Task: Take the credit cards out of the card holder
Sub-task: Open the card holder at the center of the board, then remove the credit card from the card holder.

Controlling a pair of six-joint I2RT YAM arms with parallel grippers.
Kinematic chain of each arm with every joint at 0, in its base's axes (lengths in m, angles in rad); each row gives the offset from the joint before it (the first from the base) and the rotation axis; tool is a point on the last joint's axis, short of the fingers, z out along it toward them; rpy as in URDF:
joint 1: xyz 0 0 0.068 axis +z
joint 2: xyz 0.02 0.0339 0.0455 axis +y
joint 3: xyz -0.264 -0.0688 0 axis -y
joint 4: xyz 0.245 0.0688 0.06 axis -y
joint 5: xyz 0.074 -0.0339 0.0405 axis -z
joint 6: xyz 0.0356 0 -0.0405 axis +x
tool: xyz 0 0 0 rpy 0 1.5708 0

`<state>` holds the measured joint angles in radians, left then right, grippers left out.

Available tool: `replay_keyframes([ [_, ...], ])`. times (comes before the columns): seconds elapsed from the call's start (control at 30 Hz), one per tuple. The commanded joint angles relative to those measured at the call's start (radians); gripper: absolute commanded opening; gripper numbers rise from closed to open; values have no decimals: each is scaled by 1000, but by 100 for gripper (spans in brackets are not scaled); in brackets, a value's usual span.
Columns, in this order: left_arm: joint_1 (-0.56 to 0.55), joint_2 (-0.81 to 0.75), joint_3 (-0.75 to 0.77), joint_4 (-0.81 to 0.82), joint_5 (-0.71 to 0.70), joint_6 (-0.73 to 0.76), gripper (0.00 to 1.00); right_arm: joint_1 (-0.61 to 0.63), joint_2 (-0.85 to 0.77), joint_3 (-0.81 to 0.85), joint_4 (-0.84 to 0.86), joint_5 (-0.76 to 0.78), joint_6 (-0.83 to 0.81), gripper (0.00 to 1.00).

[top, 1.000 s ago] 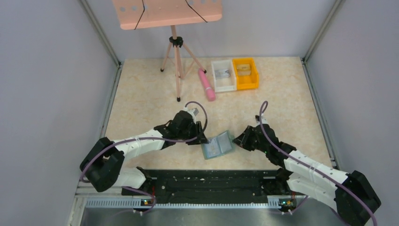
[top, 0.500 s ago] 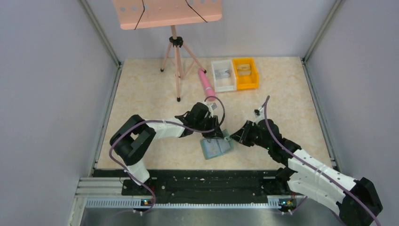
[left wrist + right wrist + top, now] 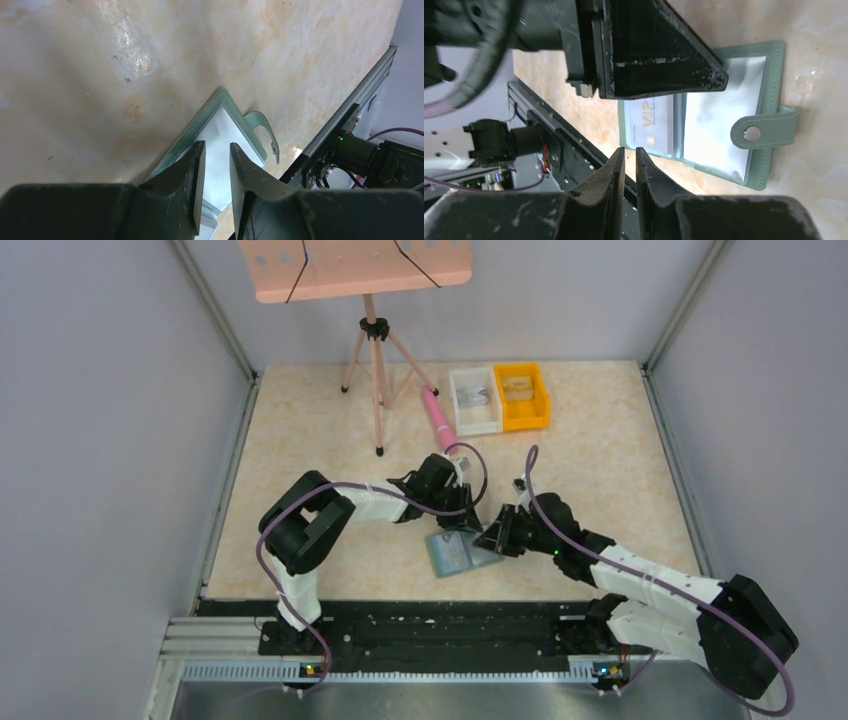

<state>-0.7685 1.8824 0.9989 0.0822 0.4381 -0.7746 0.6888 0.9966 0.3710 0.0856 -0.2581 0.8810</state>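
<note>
- The only writing that can be read is "VIP" in gold on a pale credit card. The finer line of print beside it is too small to make out.
- That card sits in one clear pocket of the sage-green card holder, which lies spread flat on the counter. The other pocket is washed out by glare, so I cannot tell whether it holds a card.
- A tab with a round snap sticks out from the holder's side.
- The left gripper has its jaws slightly spread, leaving a narrow gap with nothing seen pinched. The holder's pale pocket shows through that gap, just beyond the tips, and its near part is hidden behind the fingers.
- The right gripper has its jaws pressed almost together, leaving only a thin empty slit. The card's edge lies just ahead of the tips; whether they touch it cannot be told.
- From above, both grippers crowd the holder's far edge and cover part of it.
</note>
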Motion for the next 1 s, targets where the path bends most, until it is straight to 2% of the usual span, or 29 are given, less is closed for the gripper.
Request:
replay_keyframes([
  [0.0,1,-14,49,-36,-35,45,30,40,76,18,108,-6,-31,14],
  [0.23,44,-111,95,-136,-60,53,30,40,148,-25,171,43,-50,14],
  [0.37,70,-180,142,-283,-161,69,30,40,203,-53,201,60,-49,14],
  [0.53,90,-289,123,-387,-242,84,31,40,244,-90,241,79,-24,15],
  [0.73,90,-451,-19,-412,-255,70,31,30,259,-118,256,94,-2,18],
  [0.97,90,-607,-269,-315,-227,0,30,17,273,-150,284,56,10,19],
])
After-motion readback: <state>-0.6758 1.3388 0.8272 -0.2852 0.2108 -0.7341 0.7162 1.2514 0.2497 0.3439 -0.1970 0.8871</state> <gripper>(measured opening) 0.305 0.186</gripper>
